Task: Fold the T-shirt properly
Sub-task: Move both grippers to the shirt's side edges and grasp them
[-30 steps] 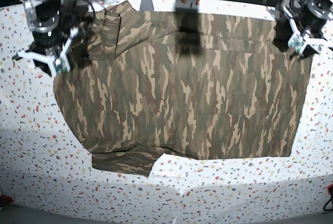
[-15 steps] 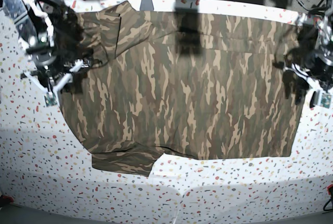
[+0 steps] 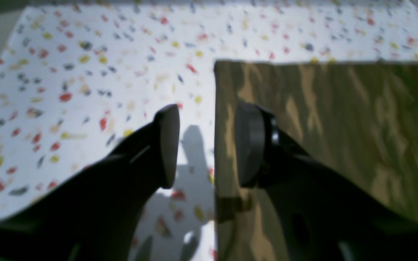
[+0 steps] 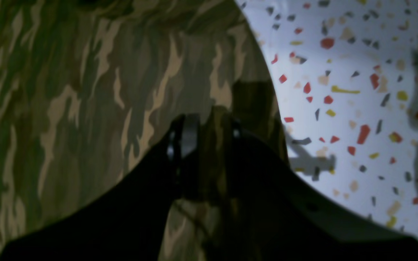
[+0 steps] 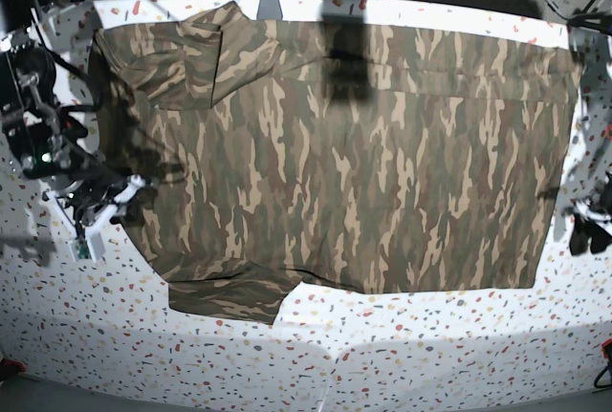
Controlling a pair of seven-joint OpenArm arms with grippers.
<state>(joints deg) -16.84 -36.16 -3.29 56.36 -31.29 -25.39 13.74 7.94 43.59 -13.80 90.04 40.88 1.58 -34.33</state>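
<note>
The shirt (image 5: 344, 154) lies spread flat on the worktop (image 5: 430, 345), the right claw (image 4: 209, 159) hovering empty above it and the left claw (image 3: 205, 145) part open above the table near the opposite edge, so the approach seems underway: next, both should pinch before any lift.

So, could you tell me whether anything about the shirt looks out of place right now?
Mostly no: the shirt lies spread flat on the table. Only the sleeves look untidy: one is folded over onto the body at the far corner, and the other sticks out past the near edge.
</note>
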